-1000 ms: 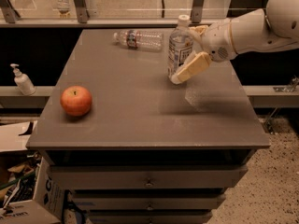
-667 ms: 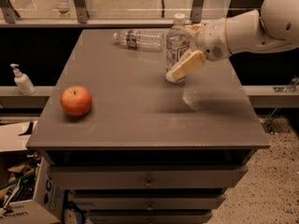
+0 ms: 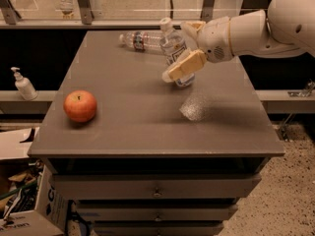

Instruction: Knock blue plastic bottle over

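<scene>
The blue plastic bottle [image 3: 172,47], bluish clear with a white cap, stands near the far middle of the grey table [image 3: 147,132] and leans with its top to the left. My gripper [image 3: 189,45] comes in from the right at the bottle's mid-height. One cream finger [image 3: 184,65] lies across the front of the bottle and the other [image 3: 193,26] is behind it, so the bottle is between the open fingers. The bottle's base is still on the table.
A slim clear bottle with a red-and-blue label [image 3: 140,38] lies on its side just behind and left of the blue bottle. A red apple [image 3: 80,105] sits at the table's left. A soap dispenser [image 3: 23,85] stands on a ledge left of the table.
The gripper has pushed a little to the left, and the blue bottle has gone from nearly upright to leaning left. The apple and the lying bottle have not moved.
</scene>
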You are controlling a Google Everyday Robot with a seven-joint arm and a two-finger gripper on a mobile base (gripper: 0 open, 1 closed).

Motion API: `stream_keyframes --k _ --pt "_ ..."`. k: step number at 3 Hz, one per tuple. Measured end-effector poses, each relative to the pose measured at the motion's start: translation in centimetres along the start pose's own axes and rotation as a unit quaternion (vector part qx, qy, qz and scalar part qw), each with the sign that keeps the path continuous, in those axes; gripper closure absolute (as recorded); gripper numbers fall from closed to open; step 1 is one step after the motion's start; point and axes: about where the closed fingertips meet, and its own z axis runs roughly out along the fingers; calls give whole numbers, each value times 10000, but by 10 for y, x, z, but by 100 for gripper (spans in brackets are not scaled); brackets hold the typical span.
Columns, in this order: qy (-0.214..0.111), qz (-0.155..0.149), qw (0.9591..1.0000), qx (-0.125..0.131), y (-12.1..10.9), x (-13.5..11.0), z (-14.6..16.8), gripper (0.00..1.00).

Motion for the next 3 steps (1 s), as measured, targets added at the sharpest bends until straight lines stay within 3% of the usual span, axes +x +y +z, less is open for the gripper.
stream_keyframes --k 1,3 --pt "-231 -15 9996 -179 22 -13 14 0" --pt "-368 -26 9993 -37 7 2 -4 0"
